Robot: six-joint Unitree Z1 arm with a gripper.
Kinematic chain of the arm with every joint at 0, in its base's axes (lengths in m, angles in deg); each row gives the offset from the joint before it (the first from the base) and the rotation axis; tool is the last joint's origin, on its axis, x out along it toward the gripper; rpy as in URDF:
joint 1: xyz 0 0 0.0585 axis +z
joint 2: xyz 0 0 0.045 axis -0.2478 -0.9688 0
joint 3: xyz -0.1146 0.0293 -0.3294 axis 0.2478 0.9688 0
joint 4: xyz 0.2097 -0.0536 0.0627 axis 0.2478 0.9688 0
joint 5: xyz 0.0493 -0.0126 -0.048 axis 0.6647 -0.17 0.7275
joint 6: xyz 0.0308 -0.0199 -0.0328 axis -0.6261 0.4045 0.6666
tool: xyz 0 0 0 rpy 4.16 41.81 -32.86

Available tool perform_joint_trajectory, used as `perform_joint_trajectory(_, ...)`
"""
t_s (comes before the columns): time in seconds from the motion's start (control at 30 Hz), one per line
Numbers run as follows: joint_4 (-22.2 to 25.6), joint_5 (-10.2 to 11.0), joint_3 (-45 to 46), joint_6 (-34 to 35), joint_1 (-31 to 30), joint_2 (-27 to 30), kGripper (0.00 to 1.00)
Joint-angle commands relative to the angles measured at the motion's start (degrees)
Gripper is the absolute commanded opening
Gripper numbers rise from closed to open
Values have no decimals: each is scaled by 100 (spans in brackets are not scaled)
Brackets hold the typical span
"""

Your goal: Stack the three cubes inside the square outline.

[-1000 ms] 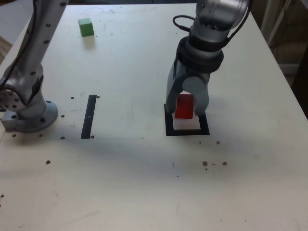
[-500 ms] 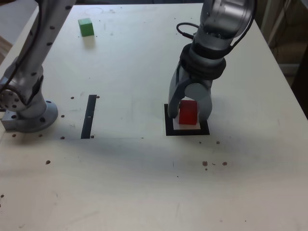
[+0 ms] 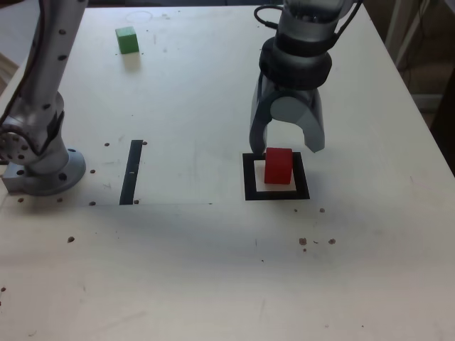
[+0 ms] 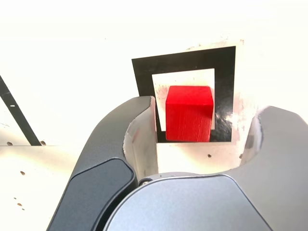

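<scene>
A red cube stands upright on the pale middle of the square outline, near the exterior view's right. My gripper hangs just above and behind it, open, its fingers spread wider than the cube and clear of it. In the wrist view the red cube sits inside the black outline, between and beyond the two grey fingers, with nothing held. A green cube rests alone at the far left of the table in the exterior view.
A thin black strip lies on the table left of the outline, also seen in the wrist view as the strip. The arm's grey base is bolted at the exterior view's left edge. Small dark specks dot the white tabletop.
The gripper went from shut on the red cube to open and rose a little. The red cube now stands free inside the square outline.
</scene>
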Motion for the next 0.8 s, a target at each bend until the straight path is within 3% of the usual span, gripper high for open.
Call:
perform_joint_trajectory(0.0, 16, -7, 29, -13, 10, 115, 100)
perform_joint_trajectory(0.2, 316, 44, 70, -187, 238, 394, 100)
perform_joint_trajectory(0.47, 647, 280, -198, -978, 1362, 828, 100)
perform_joint_trajectory(0.77, 977, 460, -1702, -1650, 2021, -22, 99)
